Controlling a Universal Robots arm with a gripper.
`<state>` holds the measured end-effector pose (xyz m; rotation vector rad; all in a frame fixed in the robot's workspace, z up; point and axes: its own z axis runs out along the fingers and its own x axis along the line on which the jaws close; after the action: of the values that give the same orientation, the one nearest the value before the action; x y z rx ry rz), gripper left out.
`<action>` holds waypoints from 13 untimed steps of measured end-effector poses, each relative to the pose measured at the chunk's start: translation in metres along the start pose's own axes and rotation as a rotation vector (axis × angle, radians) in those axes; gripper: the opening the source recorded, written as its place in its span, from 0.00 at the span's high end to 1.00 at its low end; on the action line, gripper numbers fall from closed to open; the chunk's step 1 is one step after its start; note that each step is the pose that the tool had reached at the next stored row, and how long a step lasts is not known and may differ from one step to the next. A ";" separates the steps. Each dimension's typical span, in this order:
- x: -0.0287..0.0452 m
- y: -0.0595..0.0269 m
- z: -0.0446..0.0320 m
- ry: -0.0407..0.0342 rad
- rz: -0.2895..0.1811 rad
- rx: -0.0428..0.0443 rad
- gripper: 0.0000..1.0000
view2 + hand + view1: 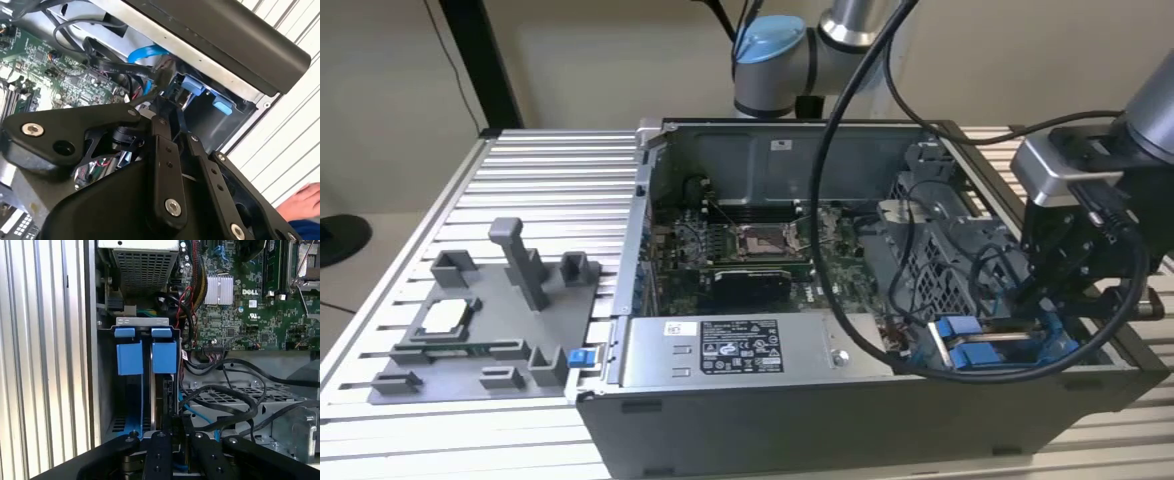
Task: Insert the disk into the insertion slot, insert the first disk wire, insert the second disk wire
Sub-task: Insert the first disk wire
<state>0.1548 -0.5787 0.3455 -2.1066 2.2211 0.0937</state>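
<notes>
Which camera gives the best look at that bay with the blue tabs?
The first wrist view: the insertion slot faces the camera, both blue tabs plain. The exterior view shows the slot small behind cables; the second wrist view sees it obliquely.

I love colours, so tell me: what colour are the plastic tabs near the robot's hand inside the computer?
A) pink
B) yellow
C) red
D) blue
D: in the first wrist view, the tabs at the slot are bright blue.
</notes>
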 end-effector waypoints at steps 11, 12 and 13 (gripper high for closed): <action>0.0035 -0.0040 0.0032 0.0008 0.016 -0.0170 1.00; 0.0035 -0.0041 0.0036 0.0007 0.016 -0.0171 1.00; 0.0035 -0.0041 0.0038 0.0006 0.016 -0.0172 1.00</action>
<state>0.1588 -0.5821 0.3413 -2.0978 2.2461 0.1136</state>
